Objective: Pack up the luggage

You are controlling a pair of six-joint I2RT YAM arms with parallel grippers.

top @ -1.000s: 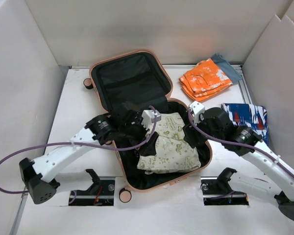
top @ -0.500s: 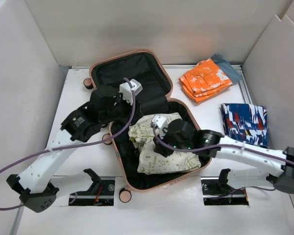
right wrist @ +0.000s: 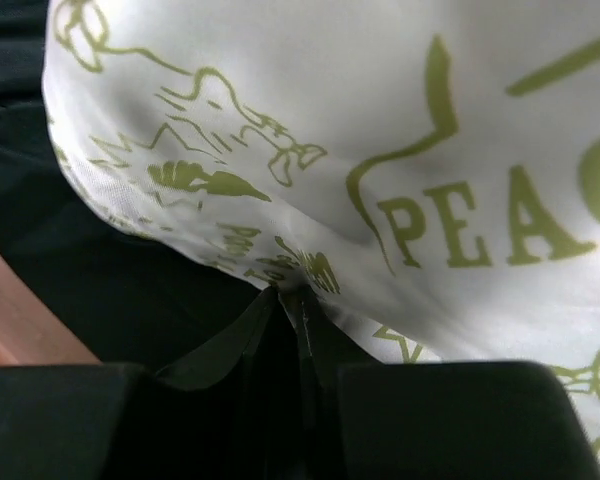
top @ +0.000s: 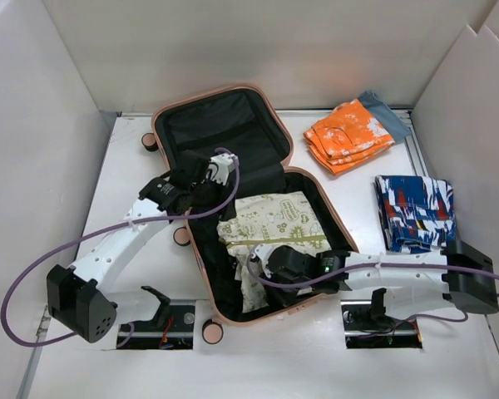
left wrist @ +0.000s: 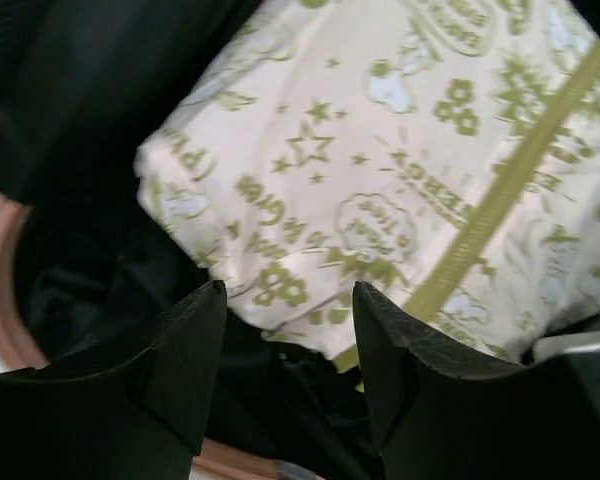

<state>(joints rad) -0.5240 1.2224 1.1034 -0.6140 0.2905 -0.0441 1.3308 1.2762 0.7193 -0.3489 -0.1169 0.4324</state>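
Note:
The luggage (top: 224,133), a pale pink suitcase with black lining, lies open with its lid at the back. A cream cloth (top: 279,220) with green print lies in the near half. My left gripper (top: 214,193) hovers at the cloth's far left corner. In the left wrist view it (left wrist: 285,300) is open with nothing between its fingers (left wrist: 180,350), and the cloth (left wrist: 380,150) lies just beyond them. My right gripper (top: 264,264) is low in the near half. The right wrist view shows it (right wrist: 298,292) shut on the cloth's (right wrist: 380,130) near edge.
A folded orange cloth (top: 349,133) on a grey-blue one lies at the back right. A folded blue, red and white cloth (top: 416,212) lies right of the luggage. White walls stand on three sides. The pink rim (left wrist: 0,290) shows beside my left fingers.
The left arm moved back over the cloth to its far left corner. The right gripper moved toward the near end and shut on the cloth's edge; the bunched cloth now lies flatter.

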